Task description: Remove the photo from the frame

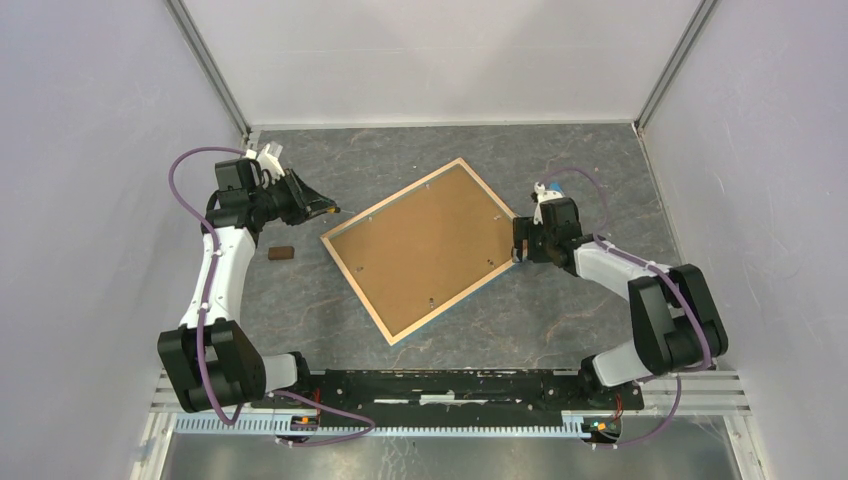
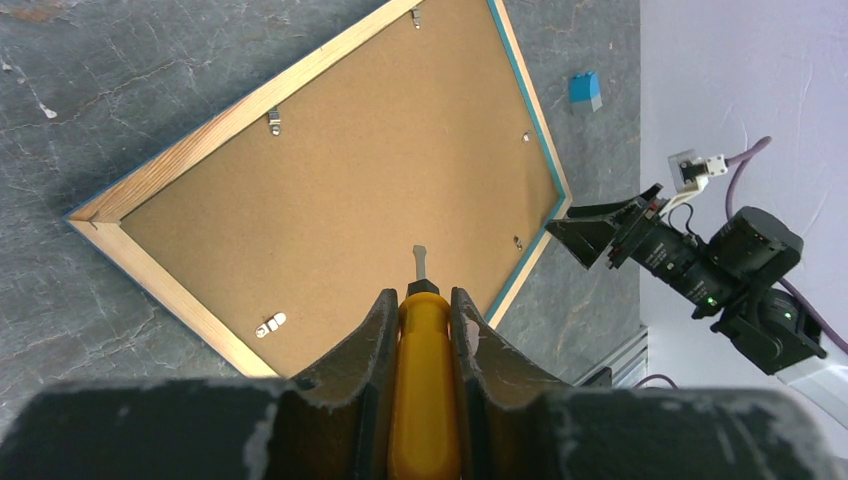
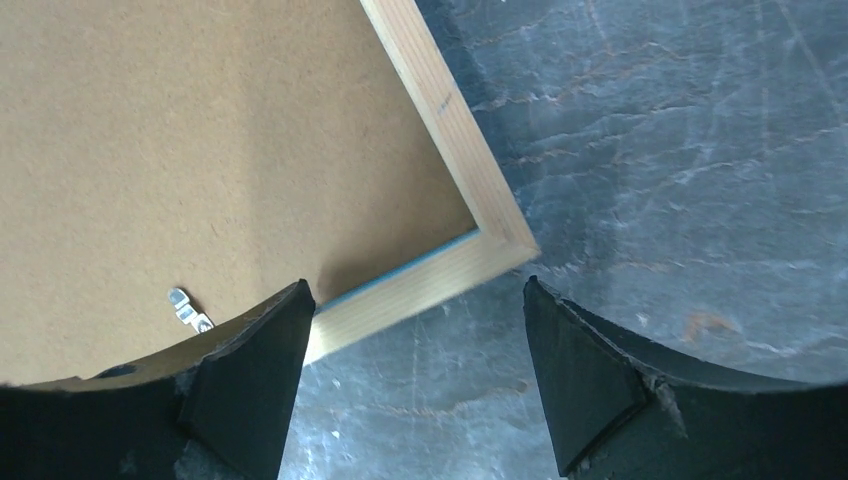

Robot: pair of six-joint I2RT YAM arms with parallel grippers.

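Frame (image 1: 425, 245) lies face down on the tabletop (image 1: 600, 160), turned cornerwise, with its brown backing board (image 2: 350, 190) up. The photo is not visible, presumably under that board.

Left fingers (image 2: 375, 330) pinch a yellow-handled screwdriver (image 2: 425, 350), blade pointing at the board. Right fingers (image 3: 260, 340) are spread wide either side of the frame's right corner, gripping nothing.

Handling, my guess:
- Broad, flat and stiff, probably light for its spread.
- Likely to skate on the smooth tabletop when pried, so the corner needs bracing.
- The front may be glazed, so no twisting.
- The board gives no purchase. Hold by the wood edging or a corner.
- Tabs (image 2: 271, 324) are small and want the blade, not fingers.

Views:
- Overhead alone shows the whole layout, both arms, and a small brown bit (image 1: 281, 253) left of the frame.
- Left wrist shows the tabs clearly, the blade tip, and a blue block (image 2: 585, 88) beyond the far edge. Blade height above the board is unclear.
- Right wrist shows the corner sitting between the fingers and the thin blue border line.
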